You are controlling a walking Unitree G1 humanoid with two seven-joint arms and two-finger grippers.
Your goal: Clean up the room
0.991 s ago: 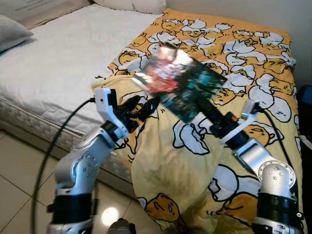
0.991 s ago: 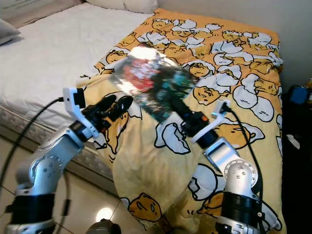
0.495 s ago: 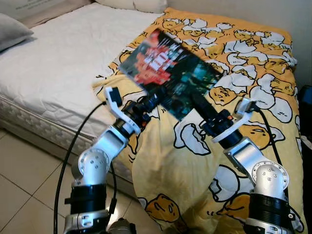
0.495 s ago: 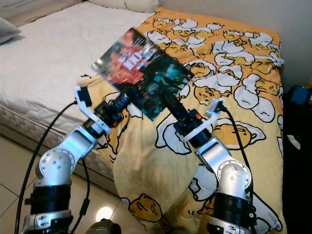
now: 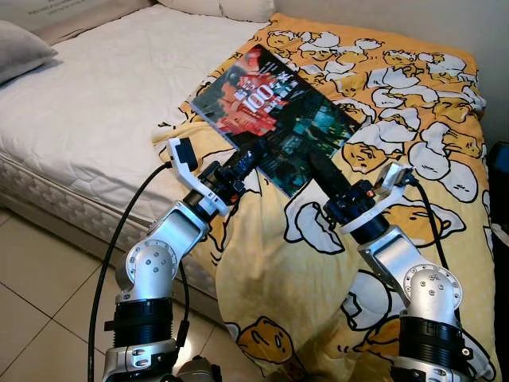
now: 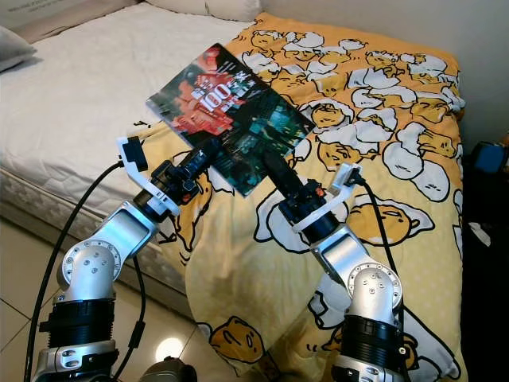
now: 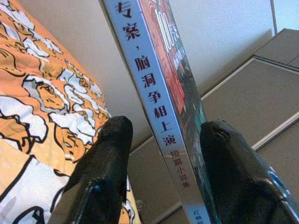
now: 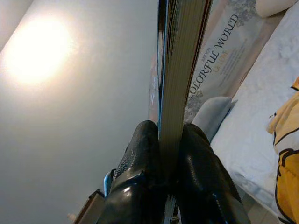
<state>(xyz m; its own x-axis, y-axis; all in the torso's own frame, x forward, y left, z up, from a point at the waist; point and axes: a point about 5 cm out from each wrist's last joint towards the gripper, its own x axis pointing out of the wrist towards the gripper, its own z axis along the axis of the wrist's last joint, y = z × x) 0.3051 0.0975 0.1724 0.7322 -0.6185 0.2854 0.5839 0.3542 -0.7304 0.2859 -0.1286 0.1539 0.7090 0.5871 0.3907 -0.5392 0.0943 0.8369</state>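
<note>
Book (image 5: 274, 121) held up above the yellow blanket (image 5: 382, 103) on the bed (image 5: 87, 103), between both grippers. Left wrist view: left gripper (image 7: 161, 163) straddles the spine, fingers (image 7: 105, 163) apart. Right wrist view: right gripper (image 8: 166, 154) clamps the page edge.

A book (image 5: 274, 131) hung above the near part of a blanket (image 5: 382, 111) spread over the right half of a bed (image 5: 87, 103). The left gripper (image 5: 242, 161) stood at the book's left edge, the right gripper (image 5: 322, 167) at its near right edge. A pillow (image 5: 20, 52) lay far left.
</note>
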